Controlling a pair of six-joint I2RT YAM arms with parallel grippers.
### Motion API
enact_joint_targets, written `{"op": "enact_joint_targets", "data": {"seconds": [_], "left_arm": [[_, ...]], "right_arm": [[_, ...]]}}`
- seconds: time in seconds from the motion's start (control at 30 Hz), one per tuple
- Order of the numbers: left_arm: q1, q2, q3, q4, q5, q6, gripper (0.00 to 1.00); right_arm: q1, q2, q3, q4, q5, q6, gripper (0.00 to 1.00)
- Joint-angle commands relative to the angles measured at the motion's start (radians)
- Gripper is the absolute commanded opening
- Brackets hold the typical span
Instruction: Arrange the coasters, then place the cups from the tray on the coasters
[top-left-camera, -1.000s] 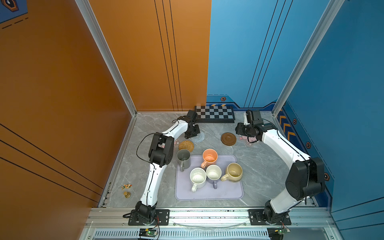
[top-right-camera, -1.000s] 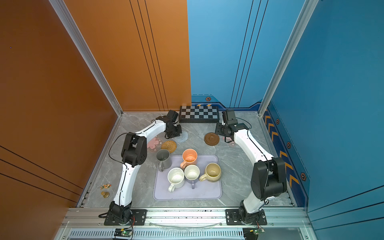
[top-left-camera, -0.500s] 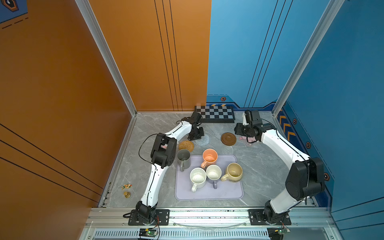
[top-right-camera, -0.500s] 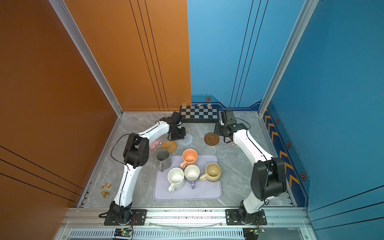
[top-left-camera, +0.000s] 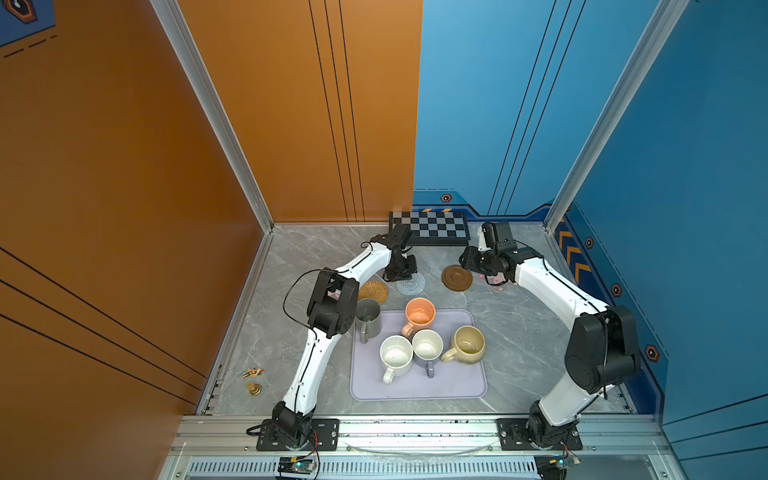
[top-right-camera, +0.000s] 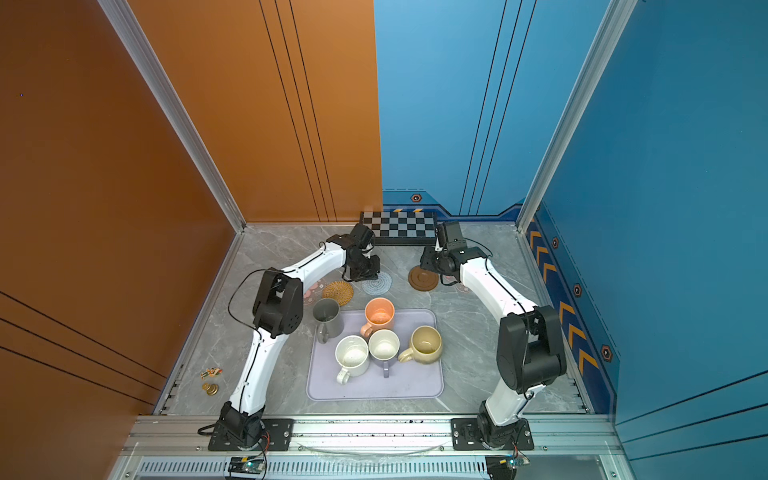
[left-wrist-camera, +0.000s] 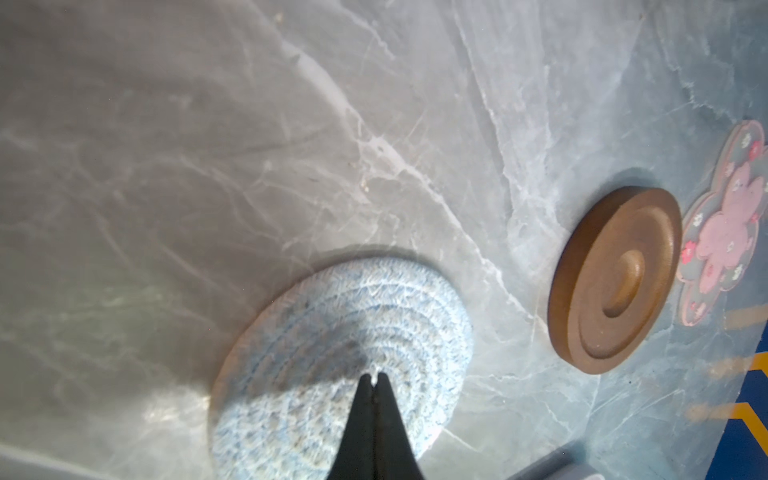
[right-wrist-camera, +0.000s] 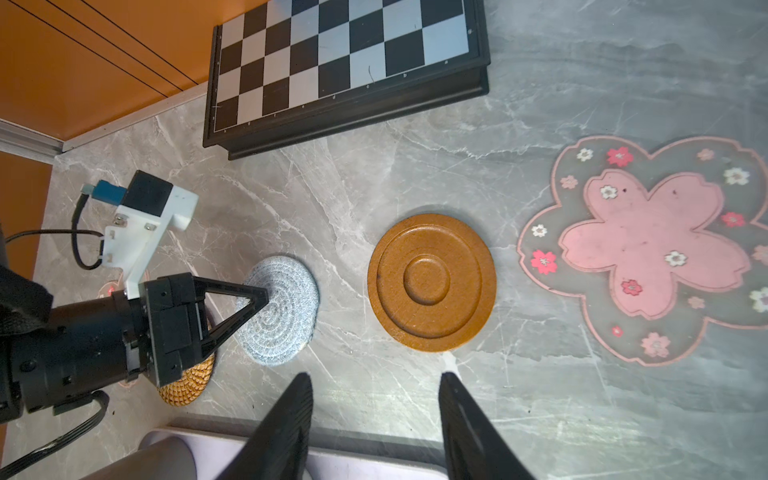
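My left gripper (left-wrist-camera: 373, 376) is shut, its tips pressed on the grey-blue spiral coaster (top-left-camera: 410, 284) (right-wrist-camera: 277, 309). The rattan coaster (top-left-camera: 373, 291) lies to its left and the brown wooden coaster (top-left-camera: 457, 278) to its right. A pink flower coaster (right-wrist-camera: 648, 249) lies further right, under my right arm. Another flower coaster (top-right-camera: 311, 289) peeks out beside the left arm. My right gripper (right-wrist-camera: 376, 378) hangs open and empty above the table near the wooden coaster. The lavender tray (top-left-camera: 415, 388) holds the grey (top-left-camera: 368, 318), orange (top-left-camera: 419, 316), speckled white (top-left-camera: 395, 355), lavender (top-left-camera: 427, 347) and beige (top-left-camera: 468, 345) cups.
A black-and-white checkerboard (top-left-camera: 430, 228) lies against the back wall, just behind both grippers. Two small trinkets (top-left-camera: 253, 380) sit near the left wall at the front. The orange wall closes the left side and the blue wall the right.
My left gripper has moved right and slightly toward the tray, and the spiral coaster under its tips has slid along with it. The right arm has moved slightly left.
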Motion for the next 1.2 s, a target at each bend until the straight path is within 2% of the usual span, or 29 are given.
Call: {"op": "enact_joint_targets", "data": {"seconds": [0.0, 0.13, 0.23, 0.4, 0.57, 0.7, 0.93, 1.03, 1.13, 1.17], "left_arm": [[-0.009, 0.054, 0.058, -0.023, 0.037, -0.022, 0.00], [-0.014, 0.071, 0.085, -0.023, 0.058, -0.034, 0.00], [-0.016, 0.041, 0.063, -0.023, 0.031, -0.033, 0.00], [-0.016, -0.089, 0.016, -0.024, 0.004, 0.043, 0.00], [-0.013, -0.239, -0.067, -0.023, -0.041, 0.103, 0.00], [0.009, -0.353, -0.175, -0.023, -0.114, 0.105, 0.01], [0.083, -0.500, -0.374, -0.023, -0.161, 0.095, 0.01], [0.100, -0.550, -0.425, -0.023, -0.199, 0.105, 0.02], [0.115, -0.589, -0.454, -0.023, -0.236, 0.110, 0.06], [0.122, -0.599, -0.462, -0.023, -0.240, 0.114, 0.12]], "right_arm": [[0.010, 0.013, 0.005, 0.015, -0.021, 0.016, 0.52], [0.010, 0.016, -0.002, 0.015, -0.015, 0.004, 0.52], [0.009, 0.020, -0.007, 0.014, -0.014, -0.005, 0.52], [0.016, 0.036, 0.005, 0.020, -0.038, -0.040, 0.52], [0.050, 0.114, 0.078, 0.019, -0.070, -0.066, 0.52], [0.087, 0.205, 0.170, 0.018, -0.102, -0.080, 0.45], [0.155, 0.377, 0.333, -0.006, -0.162, -0.079, 0.26], [0.176, 0.439, 0.362, -0.008, -0.182, -0.072, 0.21], [0.196, 0.469, 0.373, -0.008, -0.184, -0.065, 0.19], [0.203, 0.477, 0.368, -0.010, -0.180, -0.062, 0.19]]}}
